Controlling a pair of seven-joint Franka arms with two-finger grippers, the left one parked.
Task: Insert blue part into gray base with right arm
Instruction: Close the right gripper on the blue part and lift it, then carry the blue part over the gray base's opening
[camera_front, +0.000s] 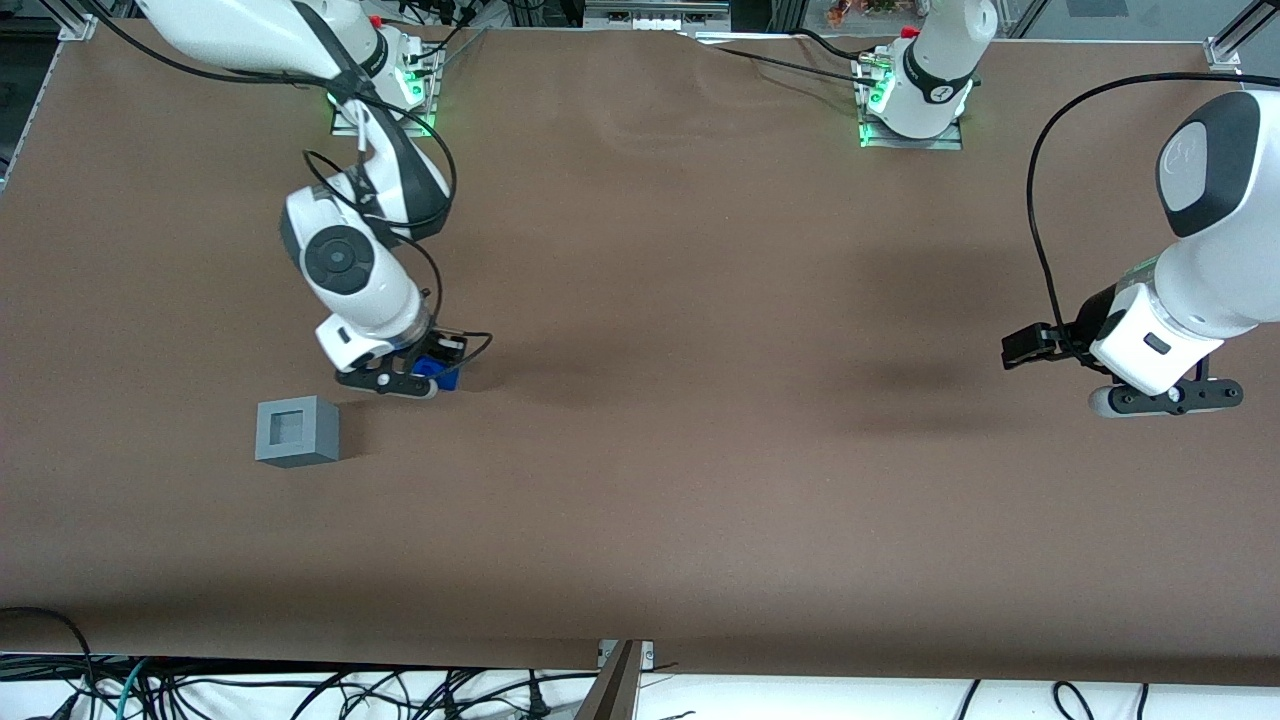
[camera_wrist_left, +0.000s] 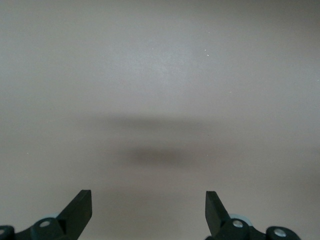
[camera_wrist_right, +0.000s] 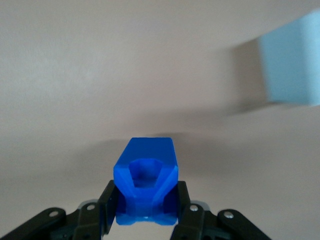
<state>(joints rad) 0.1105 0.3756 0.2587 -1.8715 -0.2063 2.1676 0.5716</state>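
Note:
The blue part (camera_wrist_right: 146, 182) sits clamped between the two black fingers (camera_wrist_right: 107, 202) of my right gripper (camera_wrist_right: 145, 205), which is shut on it. In the front view the gripper (camera_front: 425, 380) shows low over the brown table with the blue part (camera_front: 437, 372) partly hidden under the wrist. The gray base (camera_front: 296, 431), a light-gray cube with a square recess in its top, stands on the table a little nearer the front camera and further toward the working arm's end. It also shows in the right wrist view as a pale block (camera_wrist_right: 292, 65), apart from the part.
The brown table cover (camera_front: 700, 450) spreads wide toward the parked arm's end. Cables (camera_front: 300, 690) hang below the table's front edge. The two arm bases (camera_front: 385, 90) stand at the back edge.

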